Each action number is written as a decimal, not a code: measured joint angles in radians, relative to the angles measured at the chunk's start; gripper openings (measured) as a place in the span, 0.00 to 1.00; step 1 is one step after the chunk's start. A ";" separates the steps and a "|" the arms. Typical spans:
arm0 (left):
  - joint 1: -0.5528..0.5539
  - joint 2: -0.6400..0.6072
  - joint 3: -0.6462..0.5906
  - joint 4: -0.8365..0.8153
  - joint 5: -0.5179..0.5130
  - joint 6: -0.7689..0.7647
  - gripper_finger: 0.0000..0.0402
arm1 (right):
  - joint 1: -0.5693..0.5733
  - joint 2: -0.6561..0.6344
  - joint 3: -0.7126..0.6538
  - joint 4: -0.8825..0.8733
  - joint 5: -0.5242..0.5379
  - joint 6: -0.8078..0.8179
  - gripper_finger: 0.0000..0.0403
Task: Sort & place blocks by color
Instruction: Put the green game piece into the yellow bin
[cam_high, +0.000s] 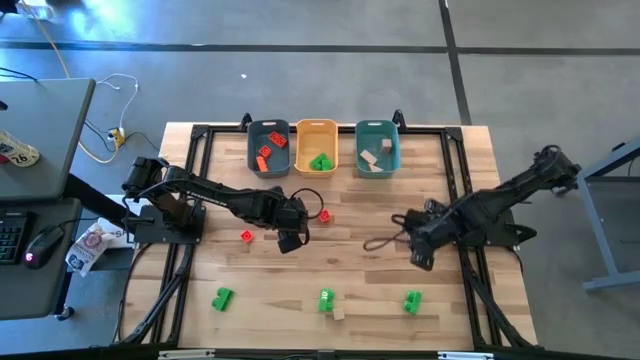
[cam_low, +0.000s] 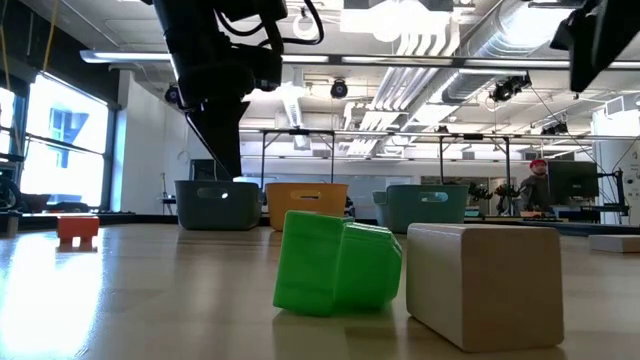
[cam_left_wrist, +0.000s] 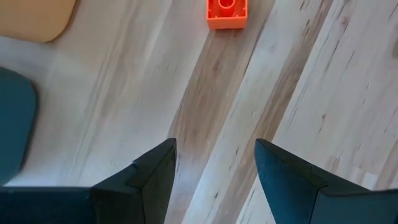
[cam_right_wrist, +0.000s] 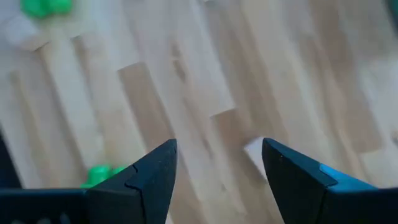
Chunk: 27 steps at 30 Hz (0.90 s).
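Observation:
Two red-orange blocks (cam_high: 323, 215) (cam_high: 246, 236) lie flat on the table's middle left. My left gripper (cam_high: 290, 240) hangs open between them, above the wood; in its wrist view a red block (cam_left_wrist: 227, 12) lies ahead of the open fingers (cam_left_wrist: 214, 149). Three green blocks (cam_high: 222, 297) (cam_high: 326, 299) (cam_high: 412, 300) and a tan block (cam_high: 339, 314) lie along the near edge. My right gripper (cam_high: 420, 258) hovers open and empty over wood with another tan block on it at the middle right (cam_right_wrist: 219, 149). The low view shows a green block (cam_low: 335, 262) beside the tan block (cam_low: 485, 280).
Three bins stand in a row at the far edge: blue-grey (cam_high: 268, 148) with red blocks, orange-yellow (cam_high: 318, 148) with a green block, teal (cam_high: 377, 148) with tan blocks. A dark cable loop (cam_high: 380, 242) lies beside my right gripper. A desk with a mouse stands left of the table.

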<state>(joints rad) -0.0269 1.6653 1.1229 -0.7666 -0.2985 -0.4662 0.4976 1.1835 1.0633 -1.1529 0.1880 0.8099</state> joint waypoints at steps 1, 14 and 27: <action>0.000 0.000 0.000 0.000 0.000 -0.006 0.50 | 0.022 0.000 -0.006 0.016 0.000 0.001 0.55; 0.000 0.000 0.000 0.005 0.036 -0.108 0.50 | 0.204 0.001 -0.032 0.132 -0.076 -0.024 0.55; 0.000 0.000 0.000 0.007 0.054 -0.134 0.50 | 0.336 0.126 -0.032 0.262 -0.119 -0.385 0.57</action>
<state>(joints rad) -0.0273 1.6653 1.1229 -0.7597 -0.2442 -0.6006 0.8336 1.3094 1.0313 -0.8909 0.0689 0.4246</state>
